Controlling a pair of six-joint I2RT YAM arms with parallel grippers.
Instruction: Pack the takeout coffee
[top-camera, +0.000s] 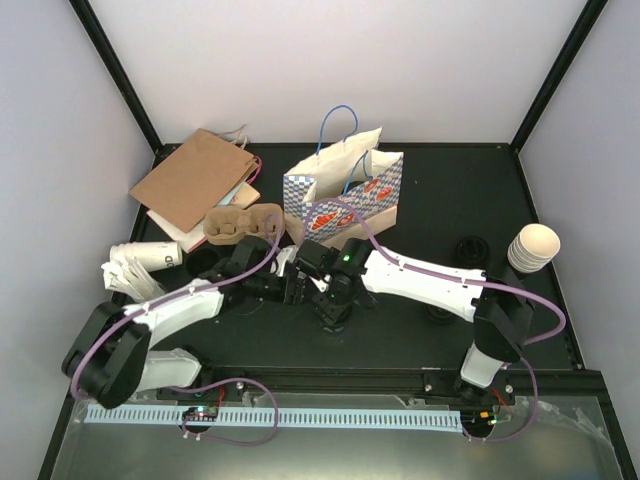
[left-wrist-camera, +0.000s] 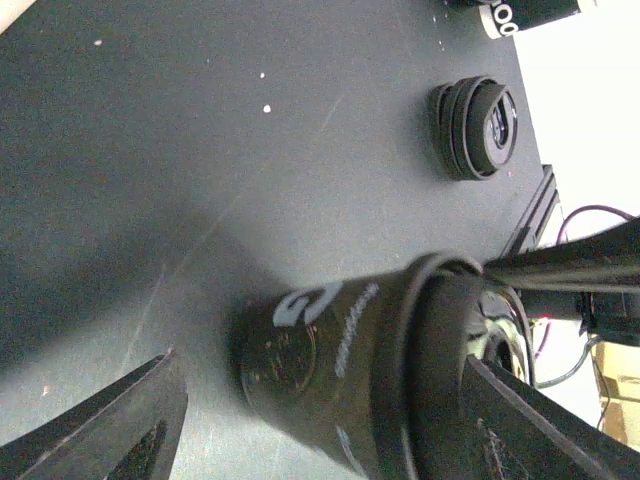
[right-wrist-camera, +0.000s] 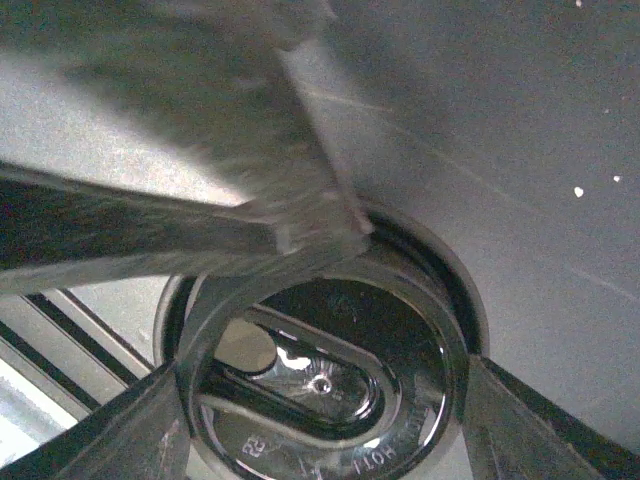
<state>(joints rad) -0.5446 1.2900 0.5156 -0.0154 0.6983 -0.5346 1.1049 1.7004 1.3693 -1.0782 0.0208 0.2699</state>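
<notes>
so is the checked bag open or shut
Open: in the top view the checked bag stands upright behind the arms with its mouth spread wide and its pale inside showing.

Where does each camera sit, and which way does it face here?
Top external: above and behind the bases, facing down on the table; left arm and right arm show whole.
Left wrist: on the left arm, facing across the table at the lidded cup; left gripper fingers frame it.
Right wrist: above that cup, facing down on its lid; right gripper fingers flank it.
Shared: both wrist views show the same cup.
</notes>
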